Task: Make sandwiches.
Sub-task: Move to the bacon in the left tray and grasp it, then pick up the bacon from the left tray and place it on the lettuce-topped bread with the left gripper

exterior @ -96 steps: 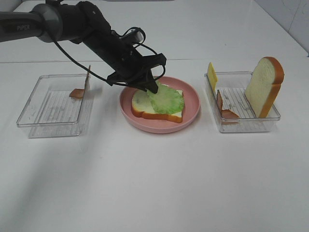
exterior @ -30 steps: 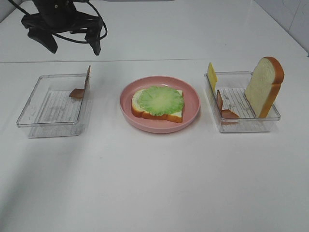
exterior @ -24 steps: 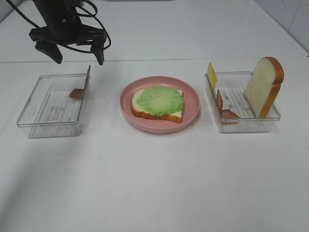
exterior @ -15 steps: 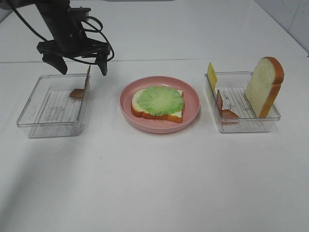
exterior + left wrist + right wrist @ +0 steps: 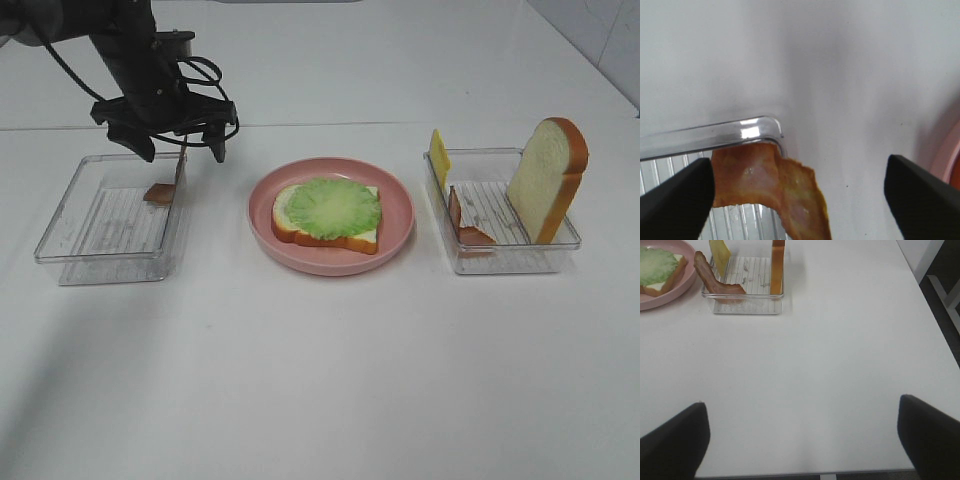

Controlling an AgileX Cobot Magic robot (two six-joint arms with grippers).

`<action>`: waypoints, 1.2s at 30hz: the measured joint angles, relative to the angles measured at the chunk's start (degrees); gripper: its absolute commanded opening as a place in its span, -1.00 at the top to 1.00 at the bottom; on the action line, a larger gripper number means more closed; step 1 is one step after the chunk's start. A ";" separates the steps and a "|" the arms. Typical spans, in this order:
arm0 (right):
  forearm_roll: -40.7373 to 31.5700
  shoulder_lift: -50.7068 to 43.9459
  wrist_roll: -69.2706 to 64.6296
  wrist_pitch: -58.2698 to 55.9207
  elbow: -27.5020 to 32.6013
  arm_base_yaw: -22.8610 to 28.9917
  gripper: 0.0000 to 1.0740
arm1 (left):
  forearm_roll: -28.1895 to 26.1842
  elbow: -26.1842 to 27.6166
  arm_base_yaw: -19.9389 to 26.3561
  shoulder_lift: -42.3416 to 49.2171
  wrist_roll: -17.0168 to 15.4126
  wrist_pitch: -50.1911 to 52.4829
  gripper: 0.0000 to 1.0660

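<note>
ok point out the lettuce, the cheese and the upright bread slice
lettuce leaf (image 5: 338,207), exterior high view, centre of leaf
cheese square (image 5: 439,158), exterior high view, yellow face
upright bread slice (image 5: 537,185), exterior high view, white face

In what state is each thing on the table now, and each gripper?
Pink round plate: holds one crusted bread slice, lying flat.
Green lettuce leaf: flat on that slice.
Left clear plastic tray: one brown-red bacon strip leaning on its wall.
Right clear plastic tray: yellow cheese square, second bacon strip and white bread slice, all propped up.
Left gripper: open, over the left tray's bacon.
Right gripper: open, empty, above the table.
</note>
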State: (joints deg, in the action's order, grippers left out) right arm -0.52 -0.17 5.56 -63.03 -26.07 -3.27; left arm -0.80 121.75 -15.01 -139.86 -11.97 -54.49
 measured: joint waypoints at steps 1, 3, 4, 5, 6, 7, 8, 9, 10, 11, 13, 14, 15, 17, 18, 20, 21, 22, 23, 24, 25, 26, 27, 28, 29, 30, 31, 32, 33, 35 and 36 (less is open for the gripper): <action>0.00 0.00 0.00 0.00 0.00 0.00 -0.84 | 0.34 0.00 0.00 0.00 -1.95 0.74 0.03; 0.00 0.00 0.00 0.00 0.00 0.00 -0.84 | 0.80 0.00 0.00 0.00 -3.67 0.86 0.31; 0.00 0.00 0.00 0.00 0.00 0.00 -0.84 | 0.80 0.00 0.00 0.00 -4.18 0.97 0.46; 0.00 0.00 0.00 0.00 0.00 0.00 -0.84 | 0.80 0.00 0.00 0.00 -4.18 0.97 0.46; 0.00 0.00 0.00 0.00 0.00 0.00 -0.84 | 1.26 0.00 0.00 0.00 -4.53 1.09 0.74; 0.00 0.00 0.00 0.00 0.00 0.00 -0.84 | 1.26 0.00 0.00 0.00 -4.53 1.09 0.86; 0.00 0.00 0.00 0.00 0.00 0.00 -0.84 | 1.26 0.00 0.00 0.00 -4.53 1.09 0.86; 0.00 0.00 0.00 0.00 0.00 0.00 -0.84 | 1.32 0.00 0.00 0.00 -4.53 1.09 1.00; 0.00 0.00 0.00 0.00 0.00 0.00 -0.84 | 1.32 0.00 0.00 0.00 -4.53 1.09 1.00; 0.00 0.00 0.00 0.00 0.00 0.00 -0.84 | 1.49 0.00 0.00 0.00 -4.53 0.97 1.00; 0.00 0.00 0.00 0.00 0.00 0.00 -0.84 | 1.49 0.00 0.00 0.00 -4.53 0.97 1.00; 0.00 0.00 0.00 0.00 0.00 0.00 -0.84 | 1.49 0.00 0.00 0.00 -4.53 0.86 1.00; 0.00 0.00 0.00 0.00 0.00 0.00 -0.84 | 1.49 0.00 0.00 0.00 -4.53 0.80 1.00; 0.00 0.00 0.00 0.00 0.00 0.00 -0.84 | 1.49 0.00 0.00 0.00 -4.53 0.80 1.00; 0.00 0.00 0.00 0.00 0.00 0.00 -0.84 | 1.49 0.00 0.00 0.00 -4.53 0.80 1.00; 0.00 0.00 0.00 0.00 0.00 0.00 -0.84 | 1.49 0.00 0.00 0.29 -4.53 0.40 1.00; 0.00 0.00 0.00 0.00 0.00 0.00 -0.84 | 1.49 0.00 0.00 0.29 -4.53 0.40 1.00; 0.00 0.00 0.00 0.00 0.00 0.00 -0.84 | 1.49 0.00 0.00 1.15 -4.53 0.11 1.00; 0.00 0.00 0.00 0.00 0.00 0.00 -0.84 | 1.49 0.00 0.00 2.64 -4.53 -0.29 1.00; 0.00 0.00 0.00 0.00 0.00 0.00 -0.84 | 1.49 0.00 0.00 2.64 -4.53 -0.29 1.00; 0.00 0.00 0.00 0.00 0.00 0.00 -0.84 | 1.43 0.00 0.00 3.38 -4.53 -0.63 1.00; 0.00 0.00 0.00 0.00 0.00 0.00 -0.84 | 1.32 0.00 0.00 5.16 -4.53 -0.97 1.00; 0.00 0.00 0.00 0.00 0.00 0.00 -0.84 | 1.32 0.00 0.00 5.16 -4.53 -0.97 1.00; 0.00 0.00 0.00 0.00 0.00 0.00 -0.84 | 0.80 0.00 0.00 6.13 -4.53 -1.15 1.00; 0.00 0.00 0.00 0.00 0.00 0.00 -0.84 | -0.17 0.00 0.00 8.02 -4.53 -1.20 1.00; 0.00 0.00 0.00 0.00 0.00 0.00 -0.84 | -0.17 0.00 0.00 8.02 -4.53 -1.20 1.00; 0.00 0.00 0.00 0.00 0.00 0.00 -0.84 | -0.63 0.00 -0.17 8.88 -4.53 -1.26 1.00; 0.00 0.00 0.00 0.00 0.00 0.00 -0.84 | -0.63 0.00 -0.17 8.88 -4.53 -1.26 1.00; 0.00 0.00 0.00 0.00 0.00 0.00 -0.84 | -1.78 0.00 -0.52 10.14 -4.13 -1.26 1.00; 0.00 0.00 0.00 0.00 0.00 0.00 -0.84 | -3.27 0.00 -1.09 11.17 -3.67 -0.97 1.00; 0.00 0.00 0.00 0.00 0.00 0.00 -0.84 | -4.41 0.00 -1.38 11.63 -3.44 -0.86 1.00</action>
State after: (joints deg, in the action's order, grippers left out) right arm -0.52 -0.17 5.56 -63.03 -26.07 -3.27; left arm -5.21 121.75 -16.39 -128.23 -15.41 -55.35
